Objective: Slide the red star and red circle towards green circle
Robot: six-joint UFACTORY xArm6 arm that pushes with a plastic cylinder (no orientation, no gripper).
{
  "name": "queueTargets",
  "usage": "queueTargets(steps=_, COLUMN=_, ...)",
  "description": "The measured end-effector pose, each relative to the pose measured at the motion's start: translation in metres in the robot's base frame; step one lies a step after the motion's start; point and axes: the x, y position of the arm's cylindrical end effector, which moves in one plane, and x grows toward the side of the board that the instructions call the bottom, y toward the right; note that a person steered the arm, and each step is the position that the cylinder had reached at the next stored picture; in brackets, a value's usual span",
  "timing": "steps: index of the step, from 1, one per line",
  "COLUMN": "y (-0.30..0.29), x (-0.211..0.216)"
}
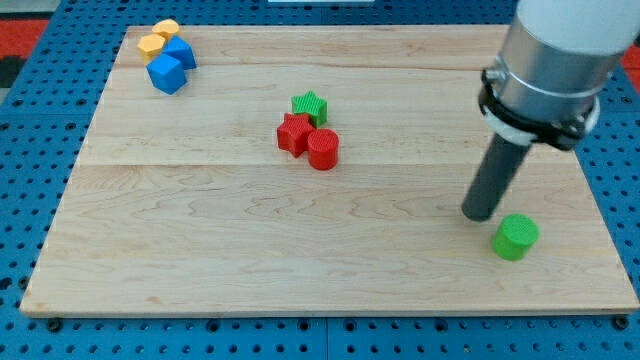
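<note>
The red star [294,133] and the red circle [323,150] lie touching each other near the middle of the wooden board [200,230]. A green star [310,106] sits just above them, touching the red star. The green circle [516,237] lies far off at the view's lower right. My tip [481,214] rests on the board just to the upper left of the green circle, close to it, and far to the right of the red blocks.
Two blue blocks [172,63] and two orange blocks [158,36] cluster at the board's top left corner. The board lies on a blue pegboard [30,150]. The arm's grey body [550,60] hangs over the top right.
</note>
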Motion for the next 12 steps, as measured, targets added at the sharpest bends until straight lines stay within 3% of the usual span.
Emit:
queueTargets(steps=1, y=0.023, x=-0.013)
queueTargets(steps=4, y=0.034, x=0.03)
queueTargets(steps=5, y=-0.002, x=-0.009)
queueTargets(steps=7, y=-0.26, x=-0.039)
queueTargets(steps=8, y=-0.287, x=-0.087)
queueTargets(steps=9, y=-0.248, x=-0.125)
queueTargets(steps=10, y=-0.198, x=-0.082)
queueTargets(steps=11, y=-0.14, x=-0.066)
queueTargets(steps=12, y=-0.166, x=-0.091)
